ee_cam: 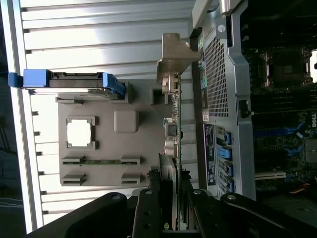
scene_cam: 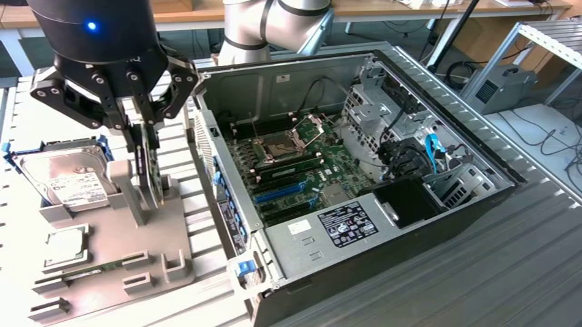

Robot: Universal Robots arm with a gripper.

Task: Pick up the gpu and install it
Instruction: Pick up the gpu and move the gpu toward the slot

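Observation:
The gpu (scene_cam: 162, 182) stands on edge in a slot of the grey holder tray (scene_cam: 109, 228), to the exterior view's left of the open computer case (scene_cam: 272, 276). My gripper (scene_cam: 146, 170) reaches down from above with one finger on each side of the card, shut on it. In the wrist view the gpu (ee_cam: 174, 124) appears edge-on, a thin green board with its silver end bracket (ee_cam: 173, 54) at the far end. My gripper (ee_cam: 171, 191) clamps the card's black cooler between its fingers (ee_cam: 148, 203). The card's lower edge still sits among the tray's posts.
On the tray (ee_cam: 143, 148) lie a silver hard drive (scene_cam: 68, 180) in a blue carrier, a square processor (scene_cam: 65, 245) and a narrow memory stick (ee_cam: 101, 161). The case's motherboard (scene_cam: 291, 170) lies exposed with blue expansion slots (scene_cam: 277, 194). The case wall (ee_cam: 218, 74) stands close beside the card.

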